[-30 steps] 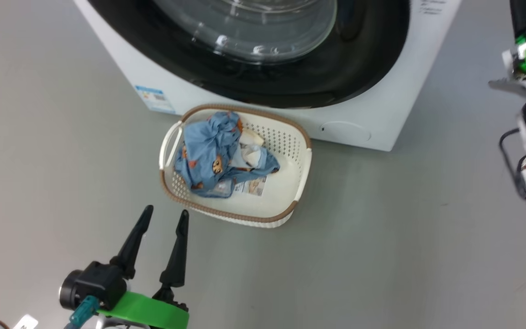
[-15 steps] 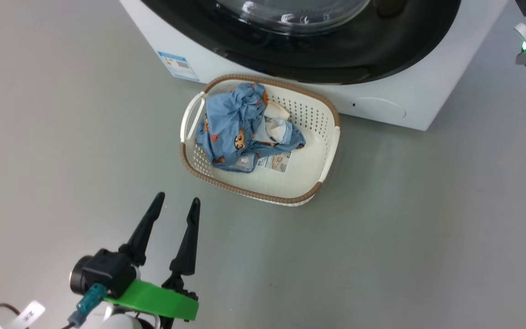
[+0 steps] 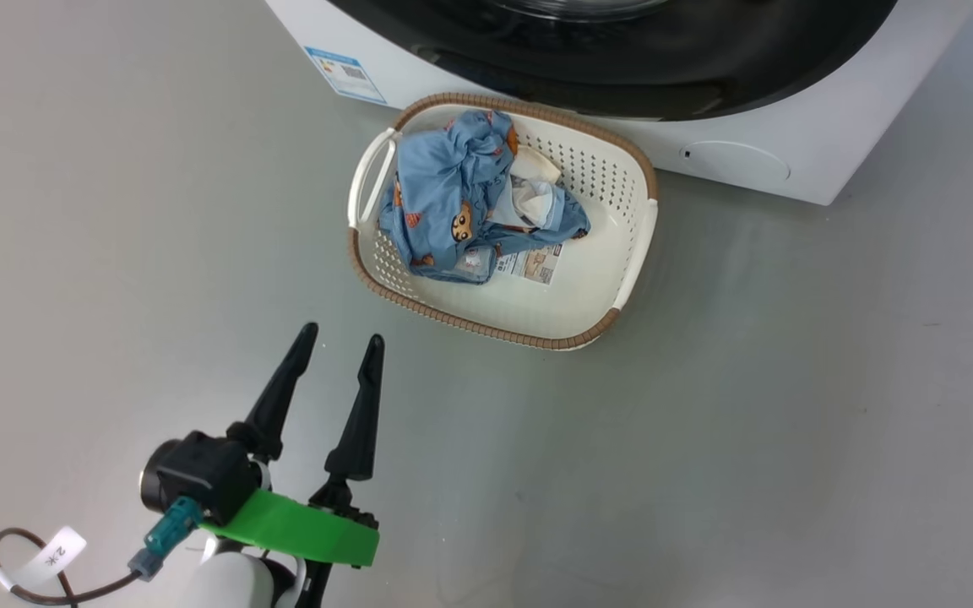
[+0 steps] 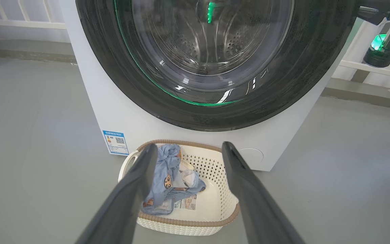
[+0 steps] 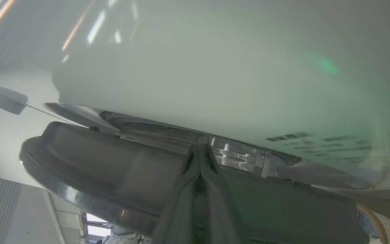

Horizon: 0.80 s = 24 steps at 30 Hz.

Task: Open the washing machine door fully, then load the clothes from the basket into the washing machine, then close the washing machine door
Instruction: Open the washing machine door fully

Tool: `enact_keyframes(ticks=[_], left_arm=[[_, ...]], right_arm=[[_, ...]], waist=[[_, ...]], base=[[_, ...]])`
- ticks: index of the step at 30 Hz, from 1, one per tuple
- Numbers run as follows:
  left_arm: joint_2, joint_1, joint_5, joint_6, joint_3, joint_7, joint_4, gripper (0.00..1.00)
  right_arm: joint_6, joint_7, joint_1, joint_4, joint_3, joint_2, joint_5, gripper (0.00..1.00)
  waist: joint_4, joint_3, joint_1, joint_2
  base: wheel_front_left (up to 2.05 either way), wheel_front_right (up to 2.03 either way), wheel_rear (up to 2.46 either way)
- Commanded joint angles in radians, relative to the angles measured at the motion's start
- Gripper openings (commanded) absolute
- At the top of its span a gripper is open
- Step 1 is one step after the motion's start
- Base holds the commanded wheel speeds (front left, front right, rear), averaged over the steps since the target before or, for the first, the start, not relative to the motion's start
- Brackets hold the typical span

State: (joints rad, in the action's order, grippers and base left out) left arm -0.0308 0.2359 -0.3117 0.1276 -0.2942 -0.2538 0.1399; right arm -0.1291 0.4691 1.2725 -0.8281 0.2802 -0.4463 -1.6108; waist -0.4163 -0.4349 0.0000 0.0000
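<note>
Head view has the clothes [image 3: 470,198] bundled in the basket [image 3: 486,325], just before the washing machine [image 3: 833,160]; nearby the left gripper [image 3: 343,333] hovers, fingers wide and empty. Right wrist view adds the right gripper [image 5: 200,148], fingers pressed together at the washing machine door [image 5: 113,169] rim.

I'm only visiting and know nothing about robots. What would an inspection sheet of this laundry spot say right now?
Surface: grey floor.
Job's things: washing machine, door not fully open; clothes bundled in the basket before it.
Clutter: nothing seen.
End effectors: left end effector open, short of the basket; right end effector shut, tips at the door's edge.
Cables: tagged cable by the left wrist.
Surroundings: white railing behind the machine.
</note>
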Motion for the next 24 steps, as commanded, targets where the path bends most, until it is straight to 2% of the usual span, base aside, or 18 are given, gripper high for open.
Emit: enact_keyframes(ticks=[1, 7, 24], left_arm=[[-0.020, 0.021, -0.010, 0.003, 0.028, -0.008, -0.024, 1.00], [-0.020, 0.033, -0.014, 0.003, 0.030, -0.008, -0.019, 1.00], [-0.019, -0.001, 0.014, 0.003, 0.060, -0.008, 0.002, 1.00]], right_arm=[[-0.002, 0.015, 0.025, 0.019, 0.016, 0.023, 0.017, 0.00], [-0.002, 0.082, 0.030, 0.027, 0.039, 0.040, 0.014, 0.00], [-0.002, 0.187, -0.162, 0.192, 0.127, 0.058, 0.040, 0.00]], waist=[[-0.005, -0.009, 0.0000, 0.0000], [-0.004, -0.006, 0.0000, 0.0000], [0.043, 0.073, 0.0000, 0.0000]], base=[[0.00, 0.00, 0.00], [0.00, 0.00, 0.00], [0.00, 0.00, 0.00]])
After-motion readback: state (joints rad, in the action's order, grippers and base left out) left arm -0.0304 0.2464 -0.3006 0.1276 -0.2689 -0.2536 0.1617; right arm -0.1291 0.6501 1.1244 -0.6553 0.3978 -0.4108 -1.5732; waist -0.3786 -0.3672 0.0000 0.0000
